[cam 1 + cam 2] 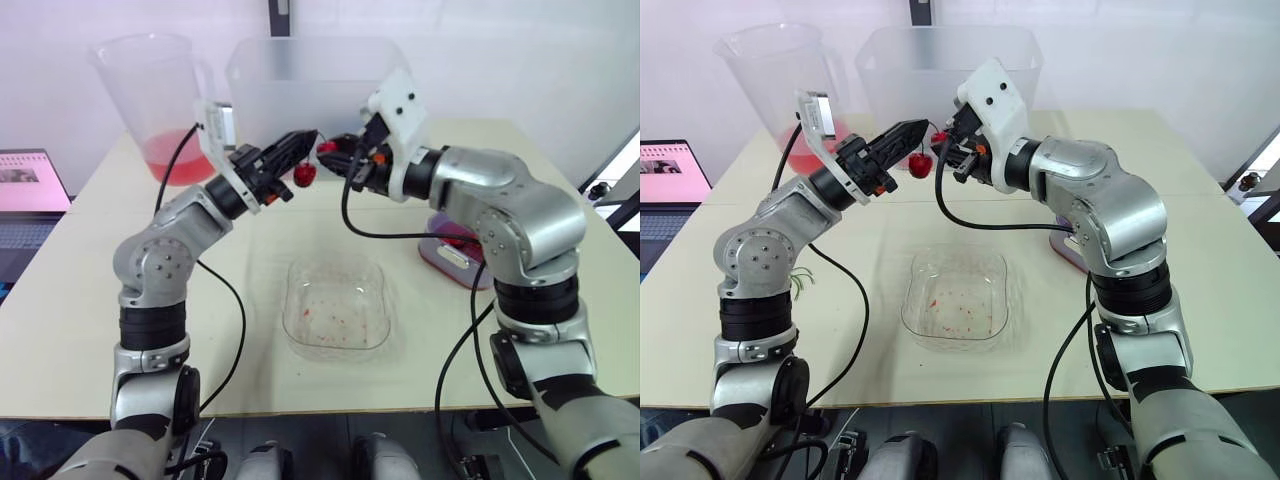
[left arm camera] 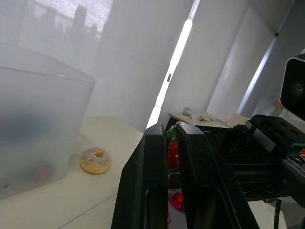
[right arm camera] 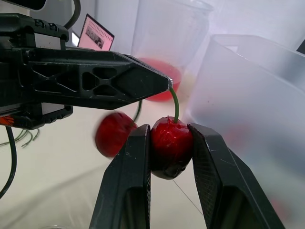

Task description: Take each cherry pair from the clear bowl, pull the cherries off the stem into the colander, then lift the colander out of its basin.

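A cherry pair hangs in the air between my two grippers, over the back of the table. My left gripper is shut on the green stem. My right gripper is shut on one red cherry. The other cherry dangles free just below the left fingertips. The clear bowl sits mid-table under the arms and holds only red specks. A purple-rimmed container with red fruit in it stands at the right, partly hidden by my right arm.
A frosted tub and a pitcher with red liquid stand at the table's back. A laptop sits off the left edge. A sugared doughnut lies on the table beside the tub.
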